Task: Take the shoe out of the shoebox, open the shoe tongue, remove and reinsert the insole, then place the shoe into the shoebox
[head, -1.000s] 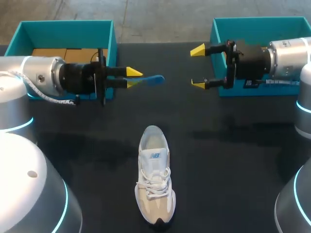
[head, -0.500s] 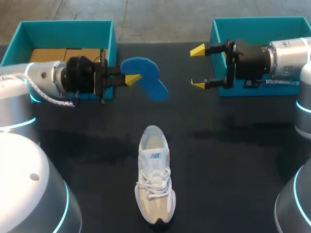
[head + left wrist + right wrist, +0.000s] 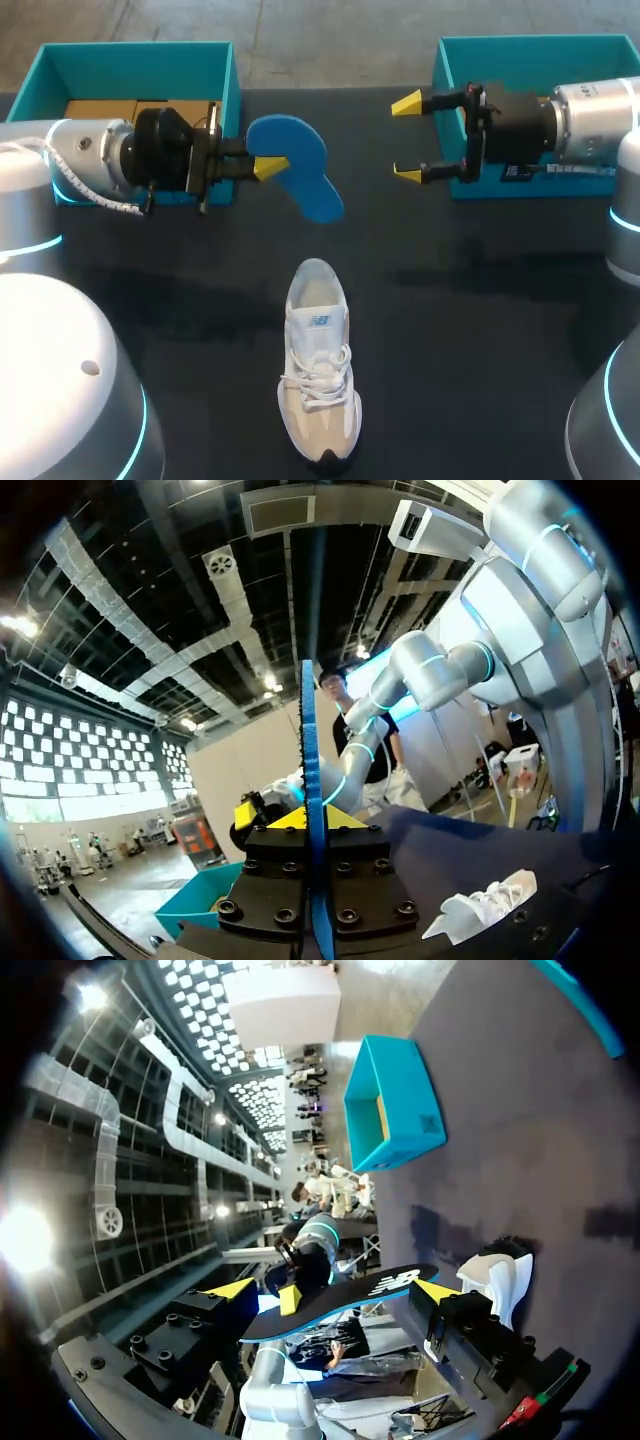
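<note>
Head view
- Left arm enters from the left edge. Left tool [image 3: 268, 165] sits in the upper-left-centre of the frame, closed on one long side of the blue foam insole [image 3: 297, 170].
- The insole is clear of the black worktop [image 3: 480, 330], flat face towards the camera, its long axis slanting down and to the right.
- Right arm enters from the right edge. Right tool [image 3: 407, 139] is in the upper right-centre, fingers spread wide and holding nothing, well apart from the insole.
- White and beige lace-up sneaker [image 3: 318, 375] stands upright on the worktop at lower centre, toe towards the bottom edge and heel opening towards the insole. It is outside both boxes and touched by neither tool.
- Left teal cardboard box [image 3: 135, 55] is at upper left, behind the left arm, with brown card inside. Right teal cardboard box [image 3: 530, 45] is at upper right, partly covered by the right arm.

Left wrist view
- The insole [image 3: 308, 770] shows edge-on, a thin blue line clamped between the left tool's fingers and running straight out ahead of them. The sneaker [image 3: 490, 900] lies beside the tool, on the worktop.

Right wrist view
- The right tool [image 3: 333, 1290] is open. Between and beyond its tips the insole [image 3: 345, 1308] shows its dark top face. The sneaker [image 3: 495, 1275] is past one finger, and the left teal box [image 3: 395, 1100] is further ahead.
</note>
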`<state>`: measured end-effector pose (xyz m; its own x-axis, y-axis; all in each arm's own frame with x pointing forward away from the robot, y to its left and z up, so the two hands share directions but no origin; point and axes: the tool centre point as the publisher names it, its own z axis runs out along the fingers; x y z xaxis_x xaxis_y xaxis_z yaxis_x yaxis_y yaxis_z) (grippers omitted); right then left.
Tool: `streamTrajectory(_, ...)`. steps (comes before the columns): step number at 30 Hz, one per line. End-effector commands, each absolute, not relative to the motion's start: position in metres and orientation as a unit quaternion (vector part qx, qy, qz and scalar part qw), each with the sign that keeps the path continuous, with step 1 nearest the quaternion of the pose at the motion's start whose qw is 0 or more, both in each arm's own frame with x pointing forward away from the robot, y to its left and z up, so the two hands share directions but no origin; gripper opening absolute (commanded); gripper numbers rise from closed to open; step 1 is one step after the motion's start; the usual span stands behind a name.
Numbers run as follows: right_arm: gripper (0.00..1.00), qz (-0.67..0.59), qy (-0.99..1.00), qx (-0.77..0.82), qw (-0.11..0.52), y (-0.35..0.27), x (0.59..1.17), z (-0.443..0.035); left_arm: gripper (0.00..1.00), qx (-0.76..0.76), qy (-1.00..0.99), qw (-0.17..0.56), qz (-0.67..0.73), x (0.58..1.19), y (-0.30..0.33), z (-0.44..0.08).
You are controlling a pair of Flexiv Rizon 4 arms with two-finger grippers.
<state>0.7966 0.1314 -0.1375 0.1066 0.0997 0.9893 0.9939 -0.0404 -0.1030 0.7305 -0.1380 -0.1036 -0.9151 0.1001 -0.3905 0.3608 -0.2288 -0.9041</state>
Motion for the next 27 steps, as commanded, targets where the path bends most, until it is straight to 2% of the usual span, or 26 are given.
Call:
streamTrajectory(1, 1.0, -0.455, -0.489, -0.56, 0.49, 0.132, 0.796, -0.138, 0.0, 0.19, 0.614, 0.084, -0.761, 0.732, -0.138, -0.105)
streamTrajectory(11, 1.0, -0.455, -0.489, -0.56, 0.49, 0.132, 0.796, -0.138, 0.0, 0.19, 0.614, 0.084, -0.761, 0.732, -0.138, -0.105)
streamTrajectory(27, 1.0, -0.455, -0.489, -0.56, 0.49, 0.132, 0.796, -0.138, 0.0, -0.142, 0.617, -0.063, -0.772, 0.743, -0.14, -0.123)
